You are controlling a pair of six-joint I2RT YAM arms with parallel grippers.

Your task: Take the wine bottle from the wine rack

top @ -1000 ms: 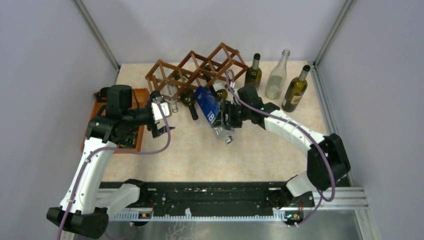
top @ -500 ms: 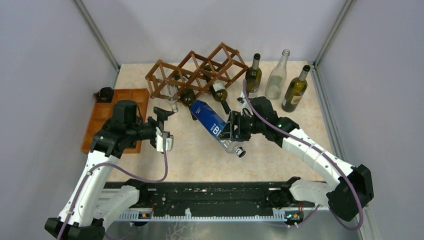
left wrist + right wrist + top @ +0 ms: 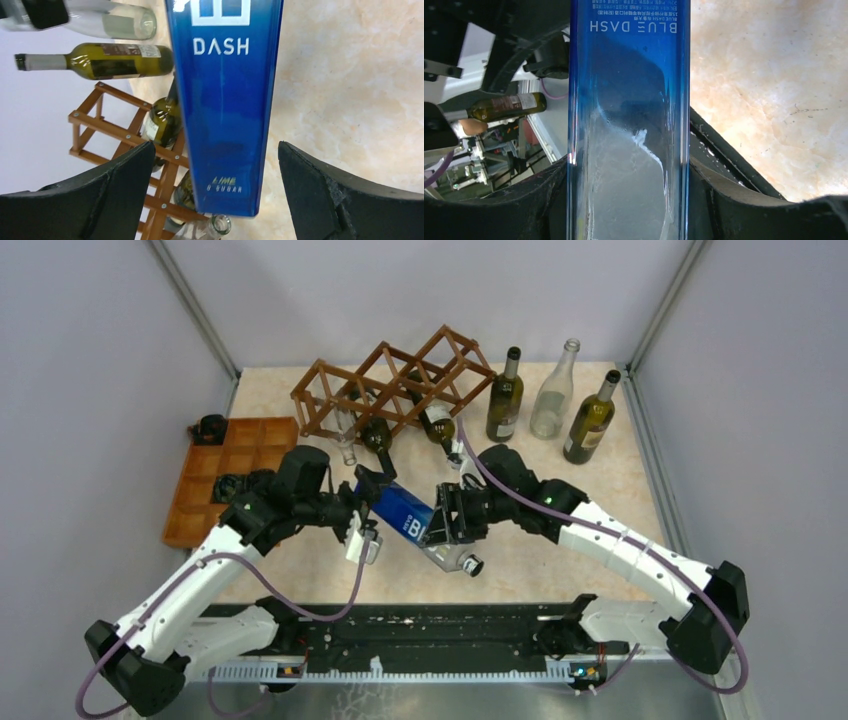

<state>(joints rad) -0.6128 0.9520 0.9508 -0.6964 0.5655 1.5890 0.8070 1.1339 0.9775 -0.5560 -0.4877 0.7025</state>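
Holding the blue square glass bottle (image 3: 408, 522) in front of the reddish-brown wooden lattice wine rack (image 3: 395, 388), right gripper (image 3: 452, 525) clamping its body. Showing, in the left wrist view only, the left gripper (image 3: 372, 508) gaping around its base without touching, neck cropped off.

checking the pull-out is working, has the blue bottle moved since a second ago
Yes. The blue bottle, held in the right gripper, has come away from the wine rack, toward the near side.

Left arm (image 3: 190, 585) and right arm (image 3: 625, 545) share one build: smooth white tubular links between bulky black joint housings. A thin purple cable (image 3: 310, 616) runs loosely along each. Fingers (image 3: 115, 200) are matte black, thick, with a rough grainy surface.
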